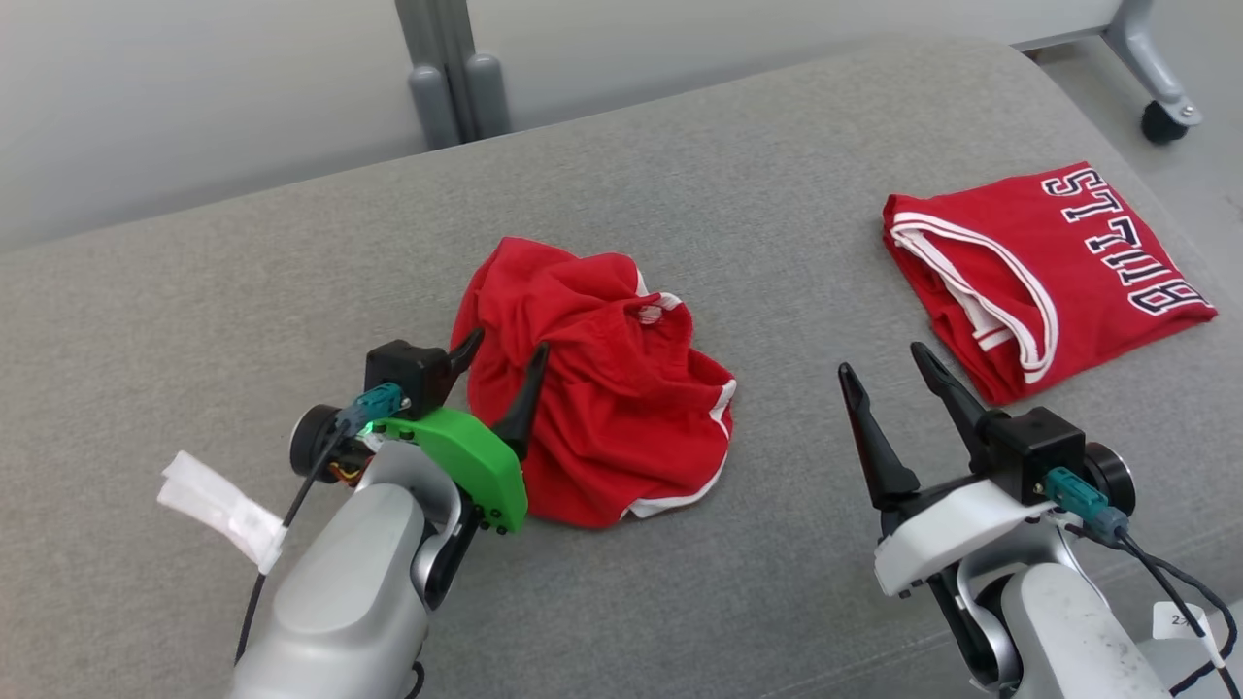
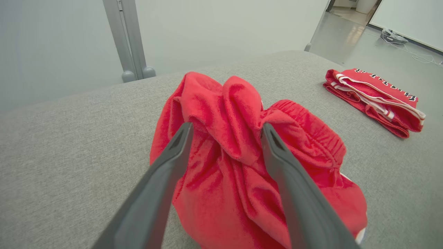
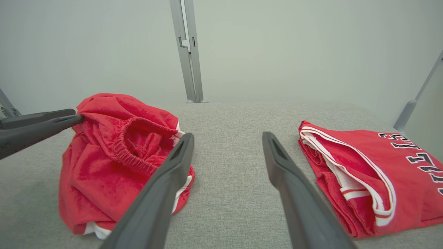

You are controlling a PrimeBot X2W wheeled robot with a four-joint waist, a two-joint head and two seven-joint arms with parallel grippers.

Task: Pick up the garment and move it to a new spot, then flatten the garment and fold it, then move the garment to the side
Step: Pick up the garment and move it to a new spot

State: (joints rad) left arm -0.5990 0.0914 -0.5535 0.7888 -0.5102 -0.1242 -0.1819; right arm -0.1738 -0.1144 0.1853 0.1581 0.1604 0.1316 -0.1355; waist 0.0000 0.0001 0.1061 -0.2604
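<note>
A grey cloth-covered tabletop [image 1: 243, 291] is seen before a pale wall. The crumpled red shorts [image 1: 602, 408] are heaped near its middle, well apart from a folded jersey [image 1: 1058, 282]. The left gripper [image 1: 508, 342] is spread wide astride a raised fold, with nothing pinched. The right gripper [image 1: 882, 359] is open and empty over bare cloth. The shorts can be judged light, limp and not slippery. The elastic waistband, apparently uppermost, would best be taken at two points for spreading.
</note>
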